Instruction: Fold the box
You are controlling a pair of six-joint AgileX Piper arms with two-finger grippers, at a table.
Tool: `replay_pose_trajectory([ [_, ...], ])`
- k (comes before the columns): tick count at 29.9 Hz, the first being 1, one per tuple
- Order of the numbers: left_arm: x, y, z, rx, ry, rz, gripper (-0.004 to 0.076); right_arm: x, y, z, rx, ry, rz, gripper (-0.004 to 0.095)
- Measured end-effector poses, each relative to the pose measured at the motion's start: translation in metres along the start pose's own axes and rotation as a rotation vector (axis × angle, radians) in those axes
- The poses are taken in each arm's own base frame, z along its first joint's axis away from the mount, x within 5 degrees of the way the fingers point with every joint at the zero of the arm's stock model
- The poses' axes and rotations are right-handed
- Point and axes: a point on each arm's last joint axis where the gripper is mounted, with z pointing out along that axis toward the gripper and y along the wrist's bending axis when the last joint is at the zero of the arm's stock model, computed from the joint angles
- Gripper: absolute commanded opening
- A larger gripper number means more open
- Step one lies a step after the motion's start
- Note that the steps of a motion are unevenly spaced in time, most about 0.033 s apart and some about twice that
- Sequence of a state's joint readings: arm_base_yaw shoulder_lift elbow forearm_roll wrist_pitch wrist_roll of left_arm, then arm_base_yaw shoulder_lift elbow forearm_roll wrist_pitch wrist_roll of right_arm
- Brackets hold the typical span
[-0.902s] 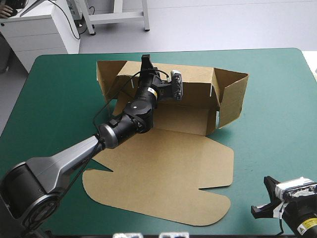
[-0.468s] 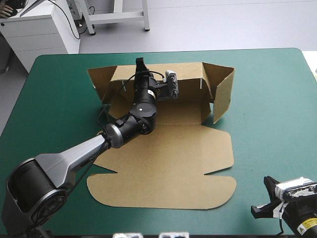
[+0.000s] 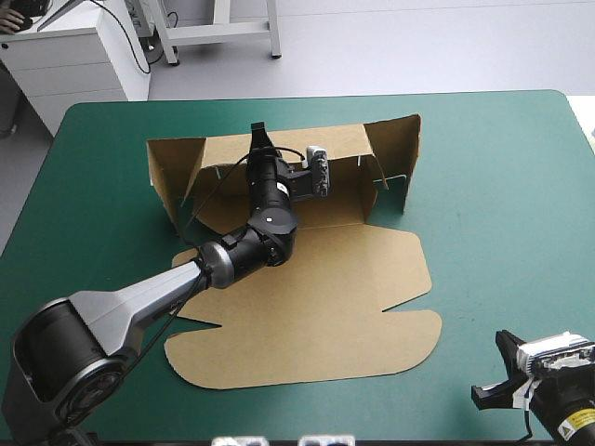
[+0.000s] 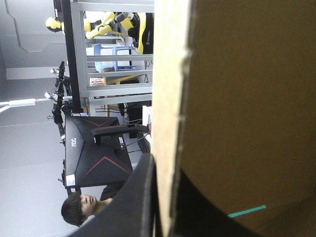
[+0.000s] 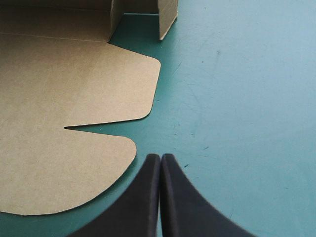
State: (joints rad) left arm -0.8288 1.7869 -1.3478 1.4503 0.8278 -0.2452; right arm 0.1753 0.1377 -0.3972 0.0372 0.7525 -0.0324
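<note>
The box sits in the middle of the table. Its walls are raised on the far half, and its wide lid lies flat toward the near edge. The far wall stands upright, with a side flap angled at each end. The left gripper reaches over the tray and pinches the top edge of that far wall, fingers nearly closed on the board. The right gripper rests well apart near the table's near right corner. Its fingers are pressed together in a point, holding nothing, above the teal-green cover just beside the lid's rounded corner tab.
</note>
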Motion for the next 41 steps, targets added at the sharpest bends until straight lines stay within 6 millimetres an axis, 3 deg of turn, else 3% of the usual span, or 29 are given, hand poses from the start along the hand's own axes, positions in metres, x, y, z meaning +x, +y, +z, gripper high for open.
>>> replay_pose_trajectory([
  [22, -0.004, 0.000, -0.001, -0.010, -0.034, -0.031, -0.0008, -0.002, -0.002, 0.000, 0.024, -0.023, 0.108, -0.0018],
  [34, -0.020, -0.008, -0.023, -0.023, -0.028, -0.030, -0.0008, 0.002, -0.004, 0.003, 0.043, -0.013, 0.097, -0.0018],
  [41, -0.019, -0.010, -0.026, -0.016, 0.008, -0.045, -0.0008, 0.001, -0.004, 0.003, 0.043, -0.015, 0.099, -0.0018],
])
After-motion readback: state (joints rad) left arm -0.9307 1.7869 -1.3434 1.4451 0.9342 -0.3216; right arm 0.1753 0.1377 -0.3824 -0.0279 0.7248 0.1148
